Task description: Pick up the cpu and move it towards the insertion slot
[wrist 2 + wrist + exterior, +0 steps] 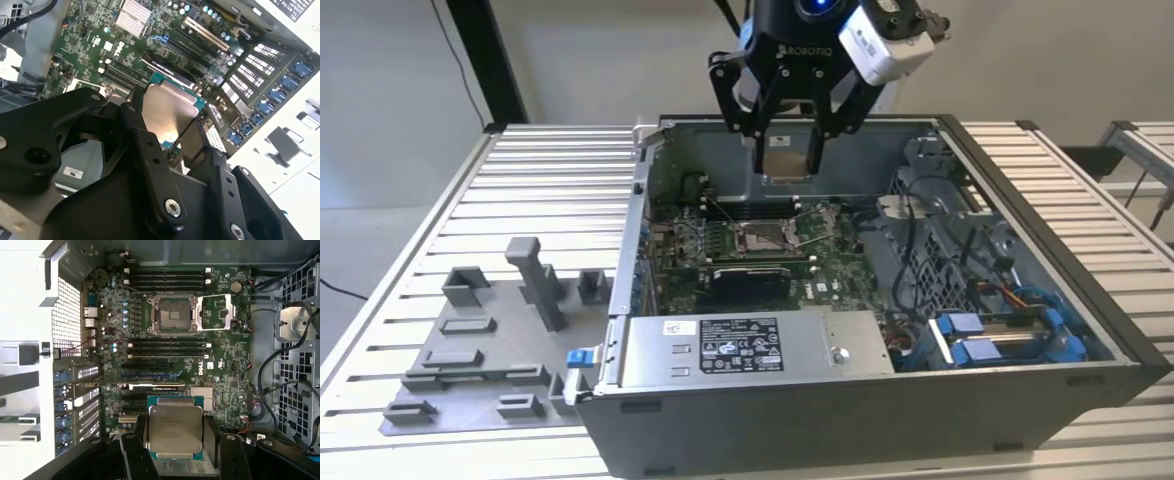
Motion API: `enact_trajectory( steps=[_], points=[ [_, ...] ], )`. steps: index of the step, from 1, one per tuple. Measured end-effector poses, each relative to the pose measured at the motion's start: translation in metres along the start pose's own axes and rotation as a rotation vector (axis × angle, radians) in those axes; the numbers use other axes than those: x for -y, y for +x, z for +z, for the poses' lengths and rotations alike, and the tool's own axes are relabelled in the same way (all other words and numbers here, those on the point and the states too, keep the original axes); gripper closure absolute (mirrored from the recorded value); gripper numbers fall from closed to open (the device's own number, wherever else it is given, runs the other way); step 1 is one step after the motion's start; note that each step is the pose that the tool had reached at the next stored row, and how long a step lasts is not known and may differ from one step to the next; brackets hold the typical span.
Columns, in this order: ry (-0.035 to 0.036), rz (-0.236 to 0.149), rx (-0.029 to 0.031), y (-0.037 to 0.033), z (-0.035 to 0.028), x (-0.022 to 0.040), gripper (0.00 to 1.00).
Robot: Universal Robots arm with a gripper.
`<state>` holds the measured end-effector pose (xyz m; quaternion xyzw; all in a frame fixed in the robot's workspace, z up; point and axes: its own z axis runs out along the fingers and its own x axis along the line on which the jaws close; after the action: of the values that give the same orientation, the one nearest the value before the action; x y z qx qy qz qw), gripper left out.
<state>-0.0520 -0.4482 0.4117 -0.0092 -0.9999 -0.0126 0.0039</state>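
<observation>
The cpu (786, 161) (166, 114) (175, 428), a flat silvery square, hung in the air above the green board. The insertion slot (762, 237) (172, 315) sat open, metal-framed, well apart from it.

Support: slatted metal table (547, 165), pale ribbed top.
Resting on it, centre: open computer case (854, 400), grey, upward side uncovered.
Resting on it, toward the exterior view's left: grey fixture plate (467, 360) with blocks and posts, just beside the case.
Adjacent: second slatted surface (1147, 140), at the exterior view's right.
</observation>
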Motion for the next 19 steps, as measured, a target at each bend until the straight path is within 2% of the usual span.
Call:
enact_trajectory(
  steps=[8,19],
  points=[
    [0.0000,0.000,0.0003,0.0000,0.0002,-0.0098,1.00],
    [0.0000,0.000,0.0004,-0.0004,0.0010,-0.0330,1.00]
  ],
)
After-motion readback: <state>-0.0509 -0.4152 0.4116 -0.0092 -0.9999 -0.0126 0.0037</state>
